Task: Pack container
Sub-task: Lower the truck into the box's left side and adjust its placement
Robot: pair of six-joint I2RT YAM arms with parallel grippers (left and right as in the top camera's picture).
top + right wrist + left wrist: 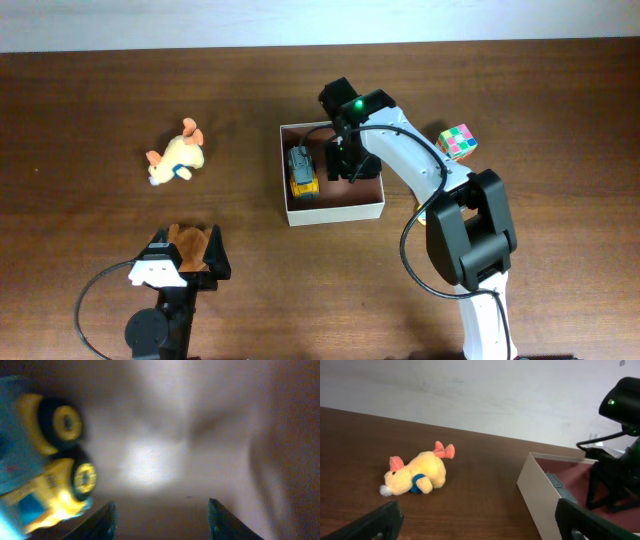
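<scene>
Your right tool (161, 506) hangs spread and empty inside the container (335, 212) on the desk (90, 100), just beside the yellow truck (303, 172), so a crooked lift may, as far as the blurred wrist view tells, snag truck or wall; your left tool (477, 514) sits spread wide.

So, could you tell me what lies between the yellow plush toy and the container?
Only bare table separates the plush toy and the container, as the overhead view shows.

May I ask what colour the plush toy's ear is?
Plush toy's ear: salmon pink; left wrist view.
</scene>
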